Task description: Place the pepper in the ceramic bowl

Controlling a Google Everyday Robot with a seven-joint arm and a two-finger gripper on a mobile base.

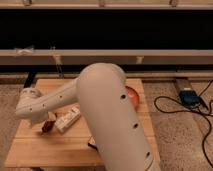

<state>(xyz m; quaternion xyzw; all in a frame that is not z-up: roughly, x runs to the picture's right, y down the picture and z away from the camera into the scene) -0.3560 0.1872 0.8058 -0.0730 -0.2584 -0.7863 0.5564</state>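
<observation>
The pepper [47, 126] is a small dark red thing on the wooden table [45, 150], at the left, next to the white bottle [68, 120]. My gripper [46, 121] is at the end of the white arm, low over the table and right at the pepper; it is open and does not hold it. The ceramic bowl [133, 96], orange-red, shows only as a sliver at the table's right side, mostly hidden behind my arm.
My bulky white arm [110, 115] covers the middle of the table. A dark box [92, 144] peeks out under it near the front edge. Cables and a blue device [190, 96] lie on the floor to the right. A dark wall runs behind.
</observation>
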